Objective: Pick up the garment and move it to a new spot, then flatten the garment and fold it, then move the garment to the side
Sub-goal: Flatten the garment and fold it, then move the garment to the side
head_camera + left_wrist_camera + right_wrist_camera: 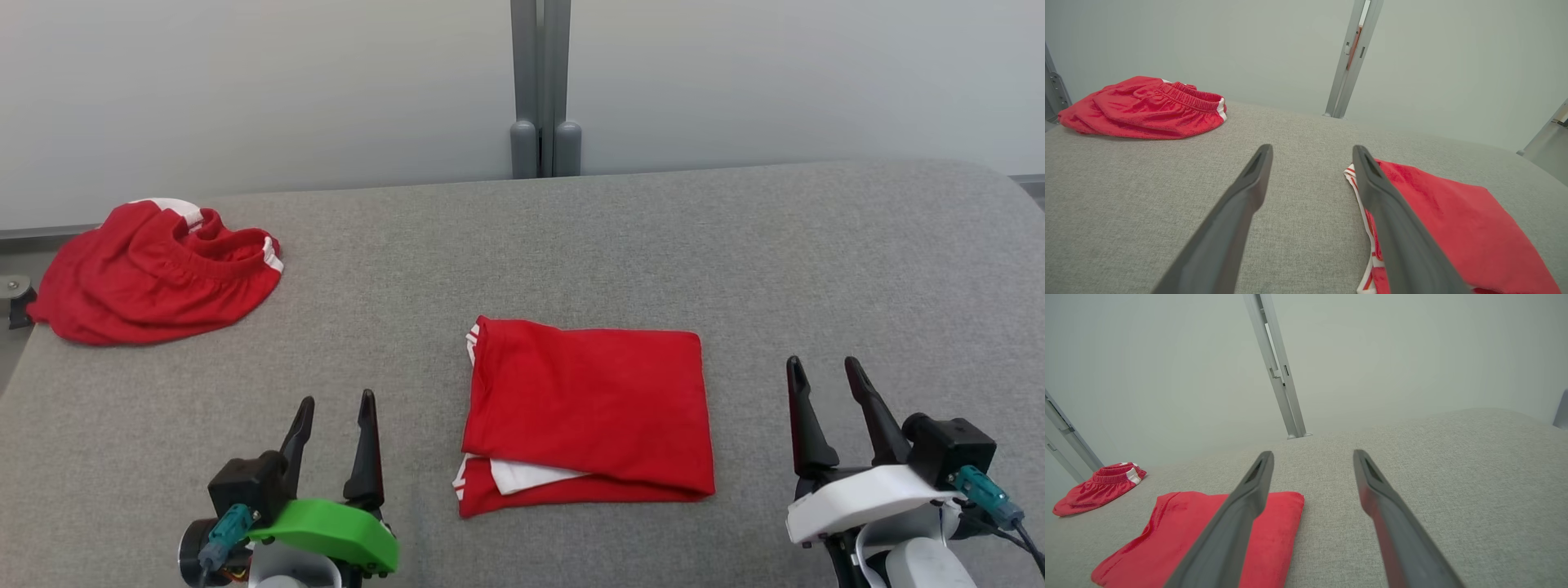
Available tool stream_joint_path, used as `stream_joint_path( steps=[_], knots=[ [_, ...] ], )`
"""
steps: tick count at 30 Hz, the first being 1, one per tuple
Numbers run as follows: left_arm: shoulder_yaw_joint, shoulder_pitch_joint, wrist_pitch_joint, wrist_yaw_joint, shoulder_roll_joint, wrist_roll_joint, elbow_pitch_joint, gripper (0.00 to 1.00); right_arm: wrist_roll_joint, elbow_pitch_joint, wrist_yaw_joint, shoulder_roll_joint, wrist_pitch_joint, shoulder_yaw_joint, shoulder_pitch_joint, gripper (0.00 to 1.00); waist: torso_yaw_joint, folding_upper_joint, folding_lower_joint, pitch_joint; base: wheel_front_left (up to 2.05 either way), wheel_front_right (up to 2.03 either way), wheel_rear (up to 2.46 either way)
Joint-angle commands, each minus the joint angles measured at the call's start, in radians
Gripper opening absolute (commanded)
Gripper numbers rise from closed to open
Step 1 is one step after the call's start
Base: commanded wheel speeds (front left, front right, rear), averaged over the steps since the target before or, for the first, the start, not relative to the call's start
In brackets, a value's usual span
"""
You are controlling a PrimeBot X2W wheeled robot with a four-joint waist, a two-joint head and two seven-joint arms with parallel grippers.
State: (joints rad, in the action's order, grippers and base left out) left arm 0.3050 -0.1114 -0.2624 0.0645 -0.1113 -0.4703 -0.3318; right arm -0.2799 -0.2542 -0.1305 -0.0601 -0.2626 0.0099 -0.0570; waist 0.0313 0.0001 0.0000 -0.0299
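Fingers [363,449] of the left gripper [337,398] stand parted with nothing between them, and those of the right gripper [822,362] are spread the same way, also holding nothing. Both hover just above the cloth surface, clear of the fabric.

Between the two lies the red garment [588,400], folded into a neat rectangle near the front middle of the grey table [735,245]. White trim shows at its left edge, and a white layer peeks out at the near left corner. In the left wrist view the garment [1453,220] sits just right of the gripper; in the right wrist view it [1159,526] sits to the left.

A second piece, red shorts [155,273] with an elastic waistband and white stripes, lies crumpled at the far left corner. A grey metal post [540,82] rises behind the table against a pale wall.
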Motion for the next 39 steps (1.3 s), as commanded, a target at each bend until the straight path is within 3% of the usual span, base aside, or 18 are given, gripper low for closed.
stream_joint_path(
  steps=[1,11,26,30,39],
  knots=[
    [-0.015,0.018,-0.003,-0.007,0.001,0.018,-0.003,1.00,0.020,0.011,0.000,0.003,0.006,0.000,0.019,1.00,-0.003,-0.0001,0.0000,0.003,0.00,0.00,0.00],
    [-0.078,0.037,-0.003,-0.040,0.031,0.084,-0.011,1.00,0.072,0.012,0.000,0.009,0.022,0.001,0.032,1.00,0.011,-0.0001,0.0000,0.015,0.00,0.00,0.00],
    [-0.125,0.037,-0.003,-0.069,0.053,0.132,-0.014,1.00,0.045,-0.009,0.000,0.009,0.032,0.002,0.013,1.00,0.017,-0.0001,0.0000,0.026,0.00,0.00,0.00],
    [-0.127,0.028,-0.003,-0.072,0.056,0.135,-0.015,1.00,0.017,-0.022,0.000,0.009,0.104,-0.024,-0.015,1.00,0.027,-0.0001,0.0000,0.040,0.00,0.00,0.00],
    [-0.117,-0.017,-0.003,-0.077,0.060,0.120,-0.019,1.00,-0.056,-0.076,0.000,-0.019,0.414,-0.045,-0.140,1.00,0.087,-0.0001,0.0000,0.104,0.00,0.00,0.00]
  ],
)
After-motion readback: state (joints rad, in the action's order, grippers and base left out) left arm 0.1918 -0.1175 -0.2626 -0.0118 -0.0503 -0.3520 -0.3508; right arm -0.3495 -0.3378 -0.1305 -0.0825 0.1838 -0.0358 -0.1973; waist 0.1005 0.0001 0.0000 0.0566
